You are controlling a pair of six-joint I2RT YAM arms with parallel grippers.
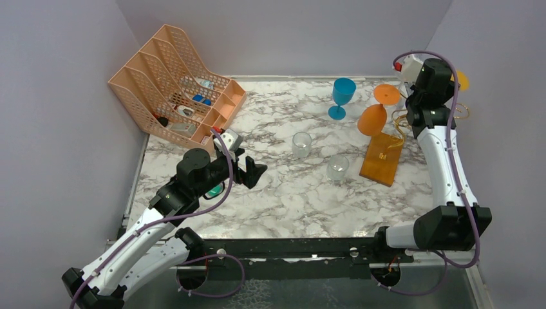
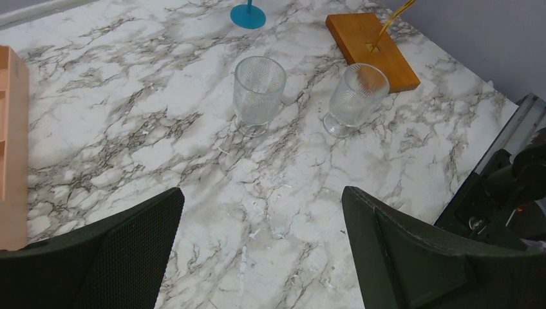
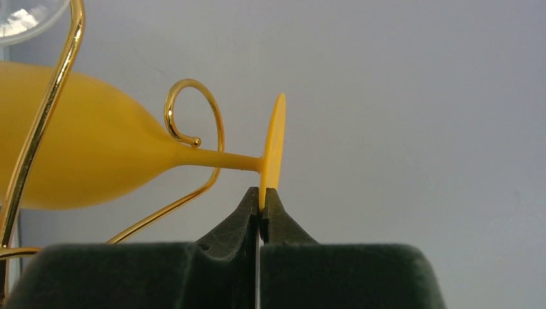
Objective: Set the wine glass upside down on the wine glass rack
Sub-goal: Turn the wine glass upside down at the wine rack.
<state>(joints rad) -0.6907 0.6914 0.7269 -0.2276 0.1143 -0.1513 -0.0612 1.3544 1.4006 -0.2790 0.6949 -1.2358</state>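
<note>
The right gripper [image 3: 261, 207], clamped on the foot of the yellow wine glass [image 3: 84, 161] hooked in the wine glass rack [image 1: 381, 158] at two o'clock on the table [image 1: 277, 199], could have dragged it off if it pulled away unopened.

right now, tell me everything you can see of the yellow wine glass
The yellow wine glass looks like opaque matte plastic: rounded bowl, thin stem, flat round foot seen edge-on. In the right wrist view it lies sideways, bowl left, foot right. The right gripper is shut on the foot's lower rim. The stem crosses a gold spiral loop of the rack; whether they touch is unclear.
</note>
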